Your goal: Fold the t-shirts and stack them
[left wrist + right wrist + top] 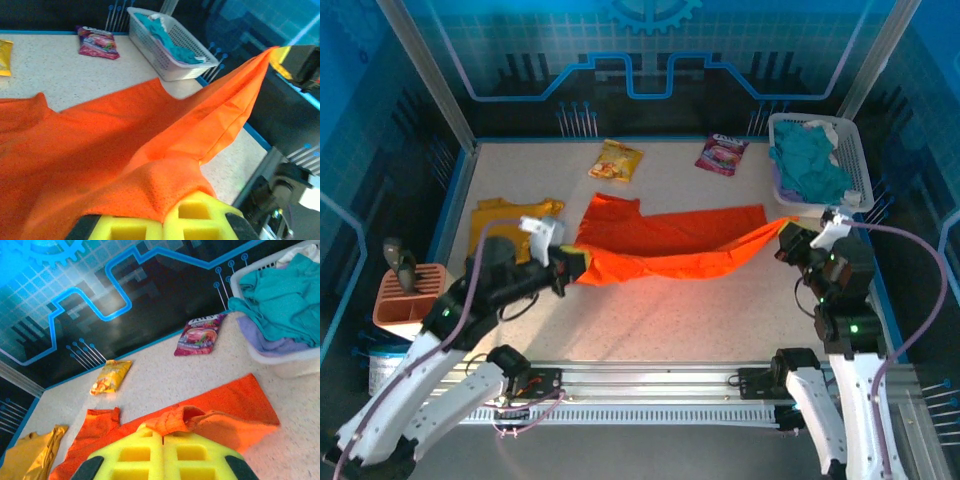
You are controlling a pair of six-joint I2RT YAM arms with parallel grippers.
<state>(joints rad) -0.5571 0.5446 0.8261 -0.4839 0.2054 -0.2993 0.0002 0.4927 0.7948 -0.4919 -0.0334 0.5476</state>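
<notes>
Speckled pale desk (670,310). Along the far edge, a yellow snack packet (617,160) lies left of centre and a magenta packet (722,153) to its right, both flat, well apart. Far right corner: white slatted basket (857,158), teal cloth (808,172) heaped over a lavender piece (267,341). Beyond the left edge, a terracotta holder (408,298).

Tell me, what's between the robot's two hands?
The orange t-shirt stretches between the left gripper and the right gripper, each pinching one end; the top view shows it.
</notes>
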